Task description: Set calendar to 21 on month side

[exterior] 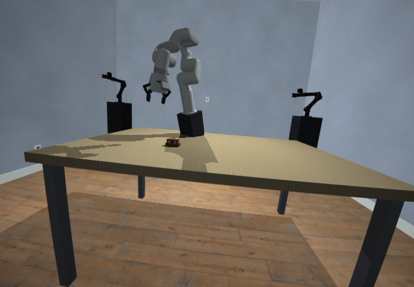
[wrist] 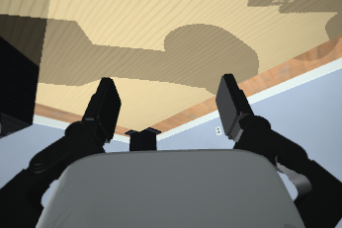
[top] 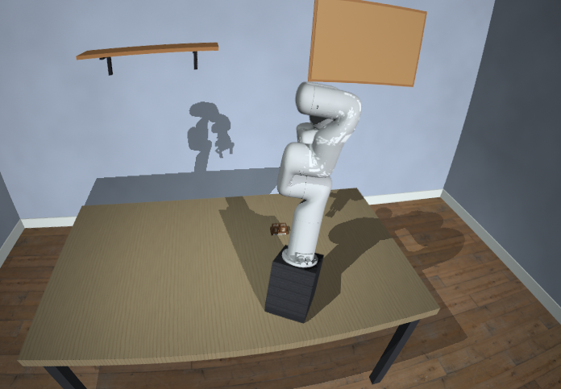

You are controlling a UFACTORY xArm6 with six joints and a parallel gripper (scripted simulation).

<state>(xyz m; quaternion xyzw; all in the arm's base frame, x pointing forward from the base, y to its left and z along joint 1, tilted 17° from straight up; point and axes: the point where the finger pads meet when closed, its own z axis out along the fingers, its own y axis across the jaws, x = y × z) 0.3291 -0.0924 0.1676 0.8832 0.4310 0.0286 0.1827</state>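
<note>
The calendar is a small dark brown tray with two brown cubes (exterior: 172, 142) side by side on the table, just in front of the arm's black base (exterior: 190, 123). It also shows in the top view (top: 279, 229), left of the arm's lower link. The digits are too small to read. My gripper (exterior: 156, 97) hangs open and empty high above the table, up and to the left of the calendar in the exterior view. In the wrist view the two black fingers stand wide apart over bare table and shadow; the calendar is not in that view.
Two small black robot arms on pedestals stand behind the table's far corners. A shelf (top: 147, 51) and a cork board (top: 366, 40) hang on the wall. The arm's body hides the gripper in the top view.
</note>
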